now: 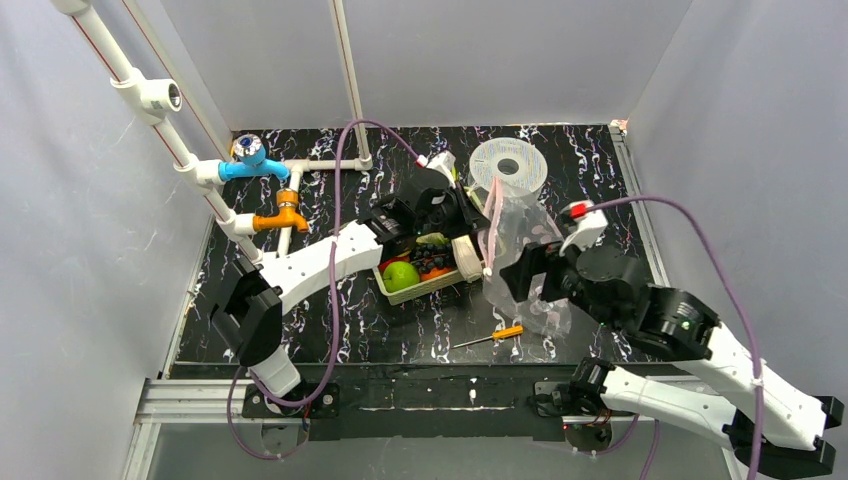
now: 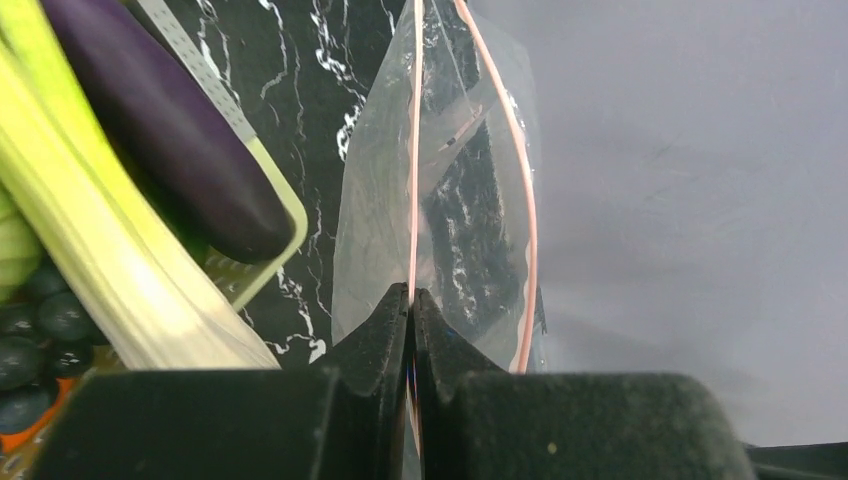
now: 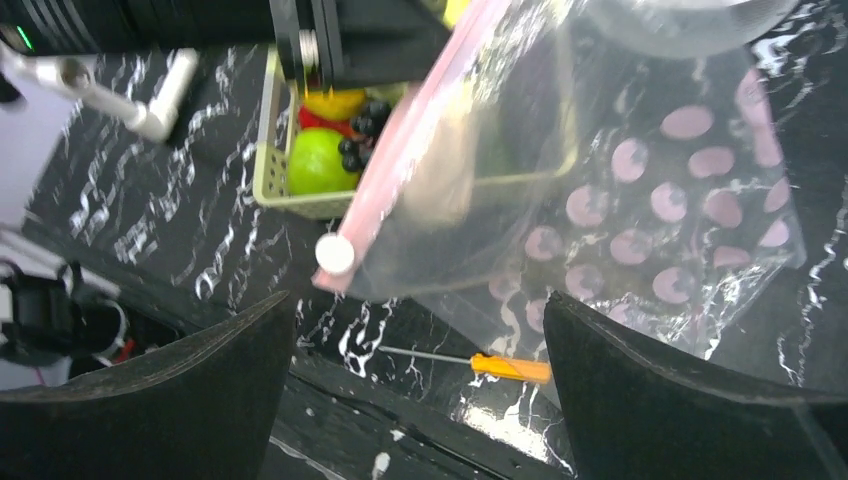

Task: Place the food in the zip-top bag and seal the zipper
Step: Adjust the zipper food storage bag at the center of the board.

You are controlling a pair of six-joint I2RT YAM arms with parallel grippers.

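Note:
The clear zip-top bag [image 1: 522, 235] hangs upright right of the basket, with pink dots on its lower part [image 3: 650, 200]. My left gripper [image 2: 412, 296] is shut on the pinkish-red zipper [image 2: 414, 150] at one side of the mouth and holds it up; it also shows in the top view [image 1: 478, 215]. The mouth is parted. My right gripper [image 3: 420, 330] is open and empty, just right of the bag's white slider [image 3: 335, 253]; the top view shows it too [image 1: 505, 283]. The food lies in the pale-green basket [image 1: 432, 287]: green apple [image 1: 400, 275], purple eggplant [image 2: 170, 120], leek [image 2: 110, 260].
A white round spool [image 1: 508, 165] stands behind the bag. An orange-handled screwdriver [image 1: 495, 335] lies on the black marbled table near the front, below my right gripper [image 3: 510, 367]. White pipes with blue and orange taps [image 1: 262, 190] run along the left.

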